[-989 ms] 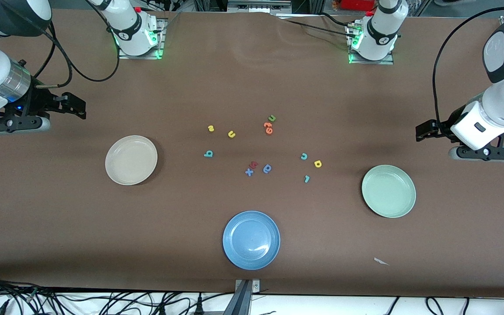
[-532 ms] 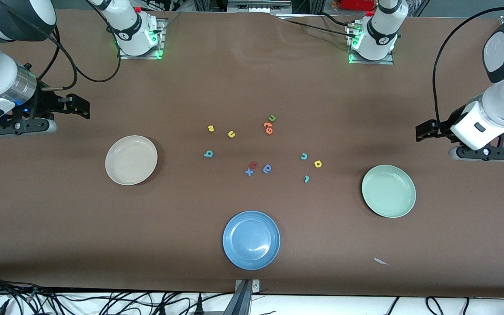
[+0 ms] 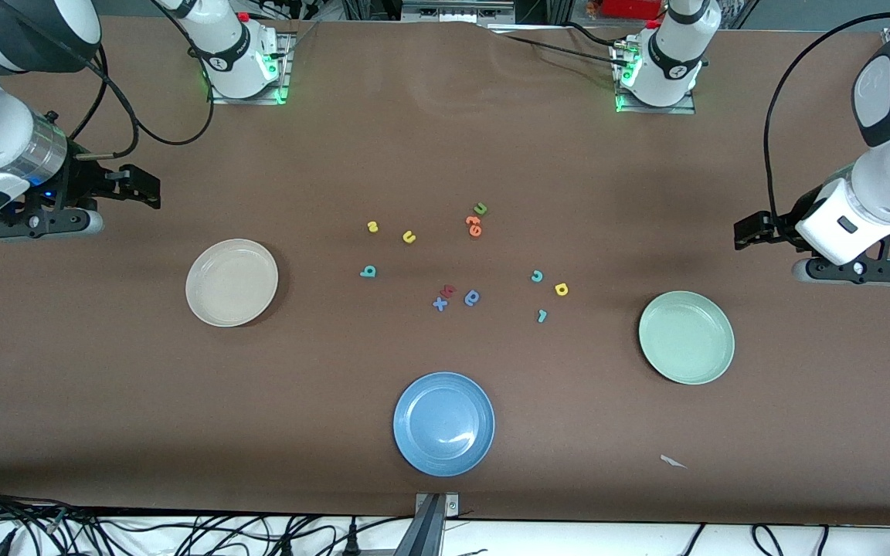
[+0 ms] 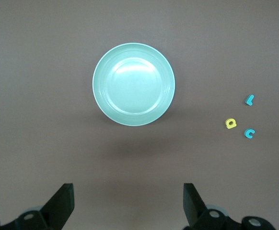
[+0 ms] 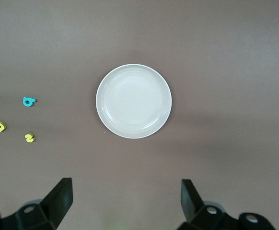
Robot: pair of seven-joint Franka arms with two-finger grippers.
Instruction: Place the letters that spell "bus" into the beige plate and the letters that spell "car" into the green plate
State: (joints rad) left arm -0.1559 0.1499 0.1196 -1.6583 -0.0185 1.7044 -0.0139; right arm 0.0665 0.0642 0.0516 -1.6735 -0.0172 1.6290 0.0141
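Right pincer (image 3: 140,185) hangs wide and empty over the table beside the beige plate (image 3: 205,305), nearer the b, u, s (image 3: 368,271); left pincer (image 3: 750,230) waits wide near the green plate (image 3: 715,363).

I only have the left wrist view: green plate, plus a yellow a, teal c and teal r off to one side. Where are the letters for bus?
Observer: The teal b, yellow s and yellow u lie mid-table, toward the right arm's end.
Operator: Is the beige plate loaded yet?
Observer: No, the beige plate holds nothing.
Operator: Any decoys?
Observer: A green u sits beside orange letters, farther from the front camera than your c.
Operator: Right gripper?
Observer: The right gripper is open over the table beside the beige plate, empty.
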